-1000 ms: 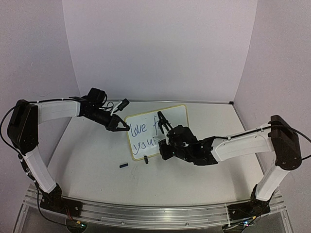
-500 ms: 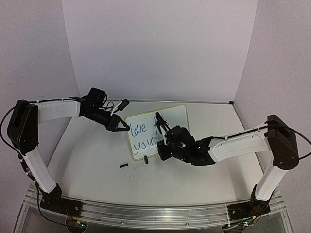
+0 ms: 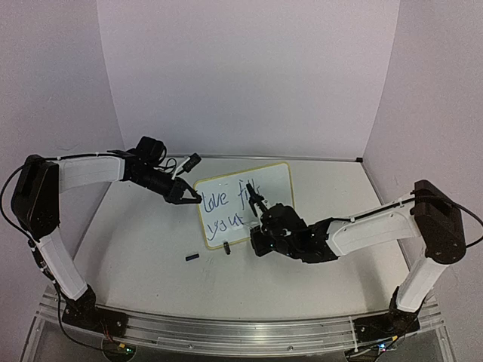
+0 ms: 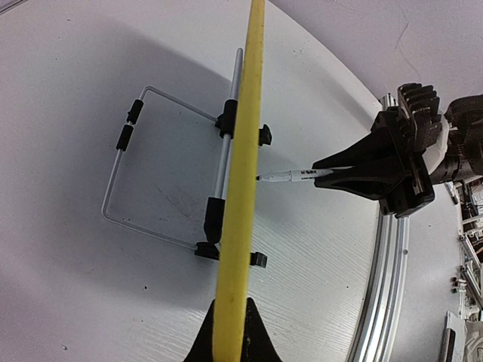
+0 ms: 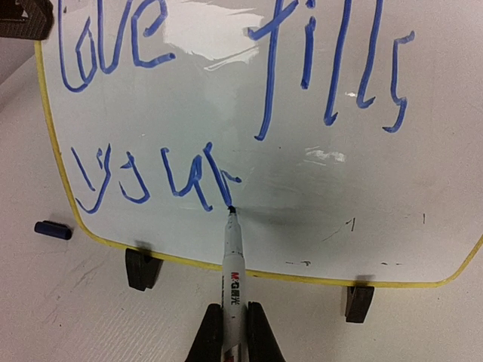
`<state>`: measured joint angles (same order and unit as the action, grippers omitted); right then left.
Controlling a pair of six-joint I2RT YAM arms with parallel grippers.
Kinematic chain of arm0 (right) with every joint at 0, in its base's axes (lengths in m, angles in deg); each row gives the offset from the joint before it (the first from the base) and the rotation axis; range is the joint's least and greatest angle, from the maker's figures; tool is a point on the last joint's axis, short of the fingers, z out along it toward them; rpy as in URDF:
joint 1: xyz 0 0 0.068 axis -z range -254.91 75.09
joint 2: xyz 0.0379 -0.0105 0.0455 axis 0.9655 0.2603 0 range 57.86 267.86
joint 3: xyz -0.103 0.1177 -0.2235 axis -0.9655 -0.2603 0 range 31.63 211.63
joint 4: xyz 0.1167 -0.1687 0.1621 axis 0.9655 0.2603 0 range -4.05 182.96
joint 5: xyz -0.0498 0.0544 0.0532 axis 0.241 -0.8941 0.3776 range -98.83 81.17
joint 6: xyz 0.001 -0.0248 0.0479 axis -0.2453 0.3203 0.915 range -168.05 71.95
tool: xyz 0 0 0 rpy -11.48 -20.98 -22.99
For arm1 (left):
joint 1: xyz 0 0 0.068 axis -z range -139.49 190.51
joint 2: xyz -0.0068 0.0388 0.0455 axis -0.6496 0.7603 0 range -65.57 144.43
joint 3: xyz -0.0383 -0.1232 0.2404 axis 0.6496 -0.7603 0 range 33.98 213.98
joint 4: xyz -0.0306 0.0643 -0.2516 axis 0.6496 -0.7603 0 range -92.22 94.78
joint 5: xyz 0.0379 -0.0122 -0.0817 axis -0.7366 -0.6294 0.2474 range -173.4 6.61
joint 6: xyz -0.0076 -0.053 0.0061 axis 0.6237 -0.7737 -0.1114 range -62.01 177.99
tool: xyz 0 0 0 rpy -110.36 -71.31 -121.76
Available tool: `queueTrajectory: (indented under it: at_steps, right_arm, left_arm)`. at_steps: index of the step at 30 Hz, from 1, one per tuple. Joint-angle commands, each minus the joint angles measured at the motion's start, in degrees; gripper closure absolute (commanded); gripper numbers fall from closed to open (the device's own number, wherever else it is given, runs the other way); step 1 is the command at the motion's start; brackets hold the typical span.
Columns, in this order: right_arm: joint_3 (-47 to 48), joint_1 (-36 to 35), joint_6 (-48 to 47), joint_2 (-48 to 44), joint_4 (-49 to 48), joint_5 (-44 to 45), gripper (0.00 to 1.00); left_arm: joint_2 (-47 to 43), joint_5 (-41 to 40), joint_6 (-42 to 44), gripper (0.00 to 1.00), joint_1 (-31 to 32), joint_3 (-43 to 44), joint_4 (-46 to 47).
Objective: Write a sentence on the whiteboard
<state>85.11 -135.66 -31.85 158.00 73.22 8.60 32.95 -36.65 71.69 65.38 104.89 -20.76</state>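
Right gripper [image 5: 234, 308] lower than before, tight around marker [image 5: 232, 256]; left gripper [image 4: 230, 311] tight on whiteboard [image 5: 362, 204].

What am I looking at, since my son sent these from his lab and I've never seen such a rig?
These are two robot arms bolted at a table's near edge. One picture looks down from above and behind them. The other two come from a camera on each wrist. On the table a small whiteboard stands on clip feet. The left hand is closed on its yellow edge, probably to steady it. The right hand is closed on a marker with its tip on the board, next to blue writing that reads "love fills" and, below, what looks like "your". A small blue piece, perhaps the cap, lies in front.
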Motion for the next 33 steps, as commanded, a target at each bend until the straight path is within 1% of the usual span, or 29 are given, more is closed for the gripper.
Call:
queueTrajectory:
  at_steps: [1, 4, 14, 20, 23, 33]
  right_arm:
    - [-1.38, 0.02, 0.40, -4.28, -1.07, -0.26, 1.00]
    - [-2.55, 0.01, 0.42, -6.57, -2.02, -1.47, 1.00]
    - [-3.71, 0.61, 1.22, -10.14, -0.45, 1.51, 1.00]
    - [-5.68, 3.17, 2.05, -11.79, -0.61, -0.83, 1.00]
    - [-7.67, 5.61, 2.73, -13.24, -1.42, -3.16, 1.00]
    - [-12.53, 10.59, 3.48, -16.19, -6.50, -10.06, 1.00]
  left_arm:
    - [-0.96, -5.26, 3.42, 1.00, 0.49, 1.22, -2.01]
    - [-0.94, -5.17, 3.40, 1.00, 0.53, 1.25, -2.06]
    - [-1.22, -5.72, 3.45, 1.00, 0.79, 1.16, -2.21]
    - [-1.40, -6.00, 3.62, 1.00, 0.98, 1.15, -2.32]
    - [-1.40, -6.01, 3.64, 1.00, 1.05, 1.16, -2.36]
    - [-1.47, -6.04, 3.66, 1.00, 1.07, 1.16, -2.41]
